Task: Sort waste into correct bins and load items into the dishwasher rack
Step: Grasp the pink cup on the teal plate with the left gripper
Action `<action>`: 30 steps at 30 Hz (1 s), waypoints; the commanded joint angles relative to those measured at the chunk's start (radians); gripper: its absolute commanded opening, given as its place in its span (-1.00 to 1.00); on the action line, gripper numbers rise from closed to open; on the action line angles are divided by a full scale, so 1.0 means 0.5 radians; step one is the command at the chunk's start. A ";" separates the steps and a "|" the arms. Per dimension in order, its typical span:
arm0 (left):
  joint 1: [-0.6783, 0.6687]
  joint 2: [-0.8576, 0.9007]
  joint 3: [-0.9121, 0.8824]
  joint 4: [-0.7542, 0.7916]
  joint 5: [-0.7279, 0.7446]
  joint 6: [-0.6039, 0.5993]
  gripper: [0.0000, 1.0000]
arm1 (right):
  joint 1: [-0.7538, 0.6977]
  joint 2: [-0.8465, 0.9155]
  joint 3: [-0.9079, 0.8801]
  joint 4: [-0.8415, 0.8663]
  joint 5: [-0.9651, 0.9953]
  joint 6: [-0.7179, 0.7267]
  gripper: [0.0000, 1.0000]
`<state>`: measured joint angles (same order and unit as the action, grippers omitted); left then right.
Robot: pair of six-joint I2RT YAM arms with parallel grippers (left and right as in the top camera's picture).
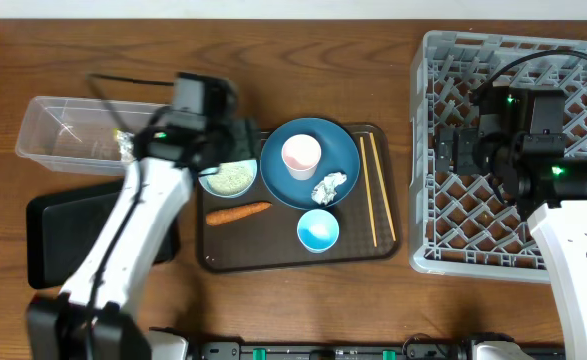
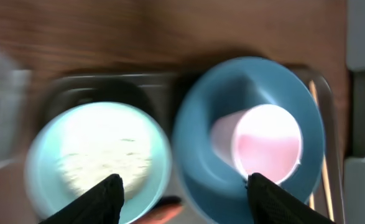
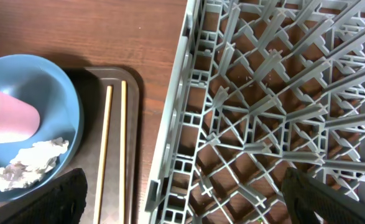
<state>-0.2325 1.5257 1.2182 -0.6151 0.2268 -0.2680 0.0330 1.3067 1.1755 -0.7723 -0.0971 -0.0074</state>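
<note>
- Fingers of the left gripper [image 1: 238, 142] [image 2: 185, 196] stand spread apart with nothing between them, hovering over the spot where a pale bowl [image 1: 208, 188] [image 2: 36, 168] sits just beside a dark-blue plate [image 1: 345, 150] [image 2: 194, 124].
- Rice [image 1: 231, 179] [image 2: 101, 155] lies heaped in the pale bowl, which sits at the left end of a brown tray [image 1: 273, 262] [image 3: 132, 81].
- A white cup [image 1: 301, 155] [image 2: 266, 140] [image 3: 8, 121] stands upright on the plate, its inside showing pink.
- A crumpled napkin [image 1: 329, 187] [image 3: 27, 165] lies on the plate near the cup, toward the plate's near edge.
- A carrot [image 1: 238, 212] lies on the tray just in front of the pale bowl.
- A small light-blue bowl [image 1: 318, 231] rests on the tray at the plate's near side.
- Two chopsticks [image 1: 368, 190] [image 3: 107, 149] lie side by side along the tray's right side, between the plate and the rack.
- The right gripper [image 1: 443, 150] [image 3: 198, 205] hangs wide open and empty above the left part of the grey rack [image 1: 420, 200] [image 3: 263, 112].
- The rack stands on the wooden table [image 1: 323, 60], just right of the tray.
- A clear tub [image 1: 63, 130] sits at the far left with a wrapper [image 1: 125, 147] at the end nearest the left arm.
- A black tray [image 1: 53, 230] lies just in front of the tub, partly hidden under that arm.
</note>
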 commanded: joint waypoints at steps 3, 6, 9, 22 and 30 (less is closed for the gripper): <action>-0.162 0.290 0.018 0.159 0.054 0.002 0.32 | 0.014 0.002 0.039 0.000 0.007 0.021 0.98; -0.218 0.427 0.018 0.286 0.166 0.002 0.32 | 0.014 0.002 0.039 -0.016 0.006 0.021 0.98; -0.257 0.530 0.018 0.368 0.175 0.002 0.31 | 0.014 0.002 0.039 -0.024 0.007 0.021 0.99; -0.253 0.603 0.018 0.353 0.171 -0.004 -0.82 | 0.013 0.002 0.039 -0.063 0.008 0.021 0.99; -0.024 0.468 0.067 0.418 0.214 -0.192 -0.88 | 0.011 0.002 0.039 0.160 0.182 0.072 0.98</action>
<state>-0.2935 1.8156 1.2182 -0.4210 0.3122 -0.2996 0.0330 1.3067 1.1755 -0.7200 -0.0578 -0.0006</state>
